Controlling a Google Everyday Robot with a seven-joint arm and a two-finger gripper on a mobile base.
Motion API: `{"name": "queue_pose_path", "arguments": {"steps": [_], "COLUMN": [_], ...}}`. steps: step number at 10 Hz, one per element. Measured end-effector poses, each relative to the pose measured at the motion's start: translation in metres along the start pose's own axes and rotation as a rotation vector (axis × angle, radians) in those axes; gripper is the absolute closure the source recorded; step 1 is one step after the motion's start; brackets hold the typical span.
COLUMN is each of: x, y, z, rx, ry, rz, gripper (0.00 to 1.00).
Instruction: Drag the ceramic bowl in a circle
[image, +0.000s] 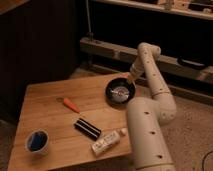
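The ceramic bowl (119, 92), black, wide and shallow with a paler centre, sits on the wooden table (55, 120) near its far right edge. My gripper (131, 79) comes down on the bowl's far right rim and is shut on that rim. The white arm reaches up from the lower right, bends over at the top and drops to the bowl. Its thick lower segment hides the table's right front corner.
An orange carrot-shaped piece (71, 104) lies mid-table. A black rectangular item (88, 128) and a white bottle (106, 142) lie near the front. A white cup with blue inside (37, 141) stands at the front left. A low shelf ledge (105, 50) runs behind the table.
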Motion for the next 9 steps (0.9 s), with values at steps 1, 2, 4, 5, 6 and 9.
{"name": "queue_pose_path", "arguments": {"steps": [1, 2, 4, 5, 6, 9], "x": [-0.021, -0.031, -0.072, -0.1, -0.112, -0.111], "y": [-0.003, -0.013, -0.031, -0.048, -0.06, -0.08], "z": [0.0, -0.001, -0.003, 0.003, 0.006, 0.011], "rx": [-0.009, 0.001, 0.014, 0.03, 0.039, 0.068], "ry": [-0.025, -0.036, -0.074, -0.112, -0.128, -0.14], "rz": [0.014, 0.022, 0.055, 0.067, 0.072, 0.016], "gripper": [1.0, 1.0, 1.0, 1.0, 1.0, 1.0]}}
